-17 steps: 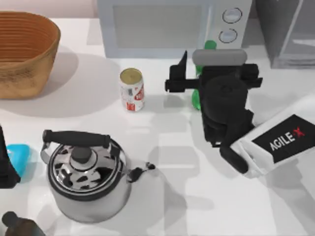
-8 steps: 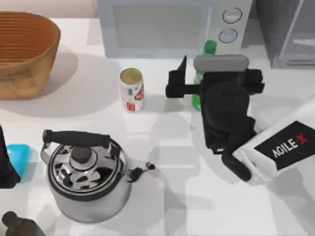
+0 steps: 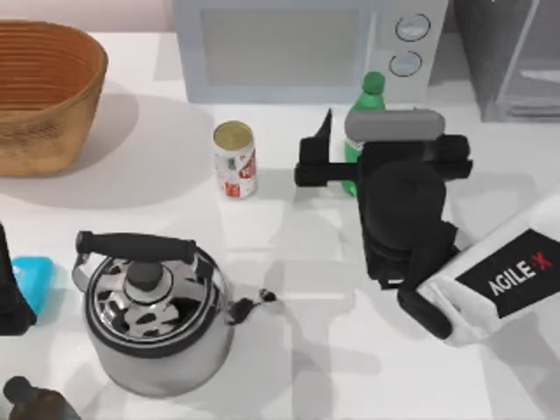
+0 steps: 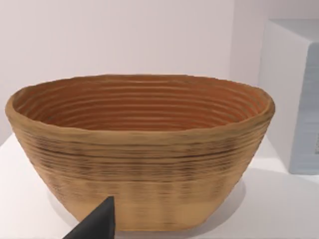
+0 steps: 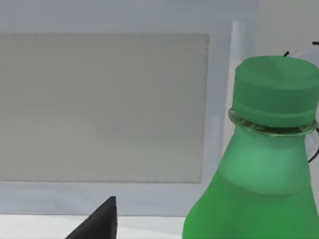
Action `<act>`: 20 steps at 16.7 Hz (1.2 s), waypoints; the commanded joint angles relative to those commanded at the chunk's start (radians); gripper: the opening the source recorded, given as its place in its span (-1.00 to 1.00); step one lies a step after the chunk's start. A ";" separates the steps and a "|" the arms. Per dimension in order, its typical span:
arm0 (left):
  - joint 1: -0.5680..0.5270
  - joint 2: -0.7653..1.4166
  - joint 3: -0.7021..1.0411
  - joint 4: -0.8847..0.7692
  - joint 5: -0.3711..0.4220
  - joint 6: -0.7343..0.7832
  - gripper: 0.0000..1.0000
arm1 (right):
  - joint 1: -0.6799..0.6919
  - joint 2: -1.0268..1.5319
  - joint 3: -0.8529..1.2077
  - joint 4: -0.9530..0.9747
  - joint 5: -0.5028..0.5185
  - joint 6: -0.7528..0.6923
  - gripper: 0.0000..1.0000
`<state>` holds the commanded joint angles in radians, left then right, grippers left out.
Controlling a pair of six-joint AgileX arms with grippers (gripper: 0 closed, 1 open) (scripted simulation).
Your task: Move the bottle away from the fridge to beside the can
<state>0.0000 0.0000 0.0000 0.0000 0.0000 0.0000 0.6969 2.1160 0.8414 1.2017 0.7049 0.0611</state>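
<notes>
The green bottle (image 3: 374, 84) stands upright in front of the microwave's knobs, well right of the white and red can (image 3: 234, 159) and left of the dark grey fridge (image 3: 516, 52). My right gripper (image 3: 374, 118) is in front of the bottle, open, its fingers wide apart; one black fingertip (image 3: 325, 118) shows left of the bottle. In the right wrist view the bottle's cap and neck (image 5: 271, 124) loom close, with a gap between them and the fingertip (image 5: 102, 219). My left arm (image 3: 10, 297) is parked at the table's left edge, and one of its fingertips (image 4: 99, 221) faces the basket.
A light grey microwave (image 3: 306, 48) stands at the back. The woven basket (image 3: 44, 87) is at the back left, the steel kettle (image 3: 153, 315) at the front left. A blue object (image 3: 33, 278) and a dark brown bottle top (image 3: 26, 398) lie near the left arm.
My right arm has drawn slightly toward the front and right, so more of the bottle's cap shows. The bottle and can have not moved.
</notes>
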 joint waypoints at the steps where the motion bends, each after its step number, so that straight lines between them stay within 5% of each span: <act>1: 0.000 0.000 0.000 0.000 0.000 0.000 1.00 | -0.002 -0.010 -0.007 -0.004 -0.009 0.000 1.00; 8: 0.000 0.000 0.000 0.000 0.000 0.000 1.00 | -0.116 -0.374 -0.214 -0.178 -0.260 0.001 1.00; 14: 0.000 0.000 0.000 0.000 0.000 0.000 1.00 | -0.341 -1.022 -0.478 -0.488 -0.520 -0.004 1.00; 20: 0.000 0.000 0.000 0.000 0.000 0.000 1.00 | -0.561 -1.665 -0.698 -0.852 -0.675 -0.024 1.00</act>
<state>0.0000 0.0000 0.0000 0.0000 0.0000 0.0000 0.1359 0.4507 0.1431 0.3492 0.0299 0.0371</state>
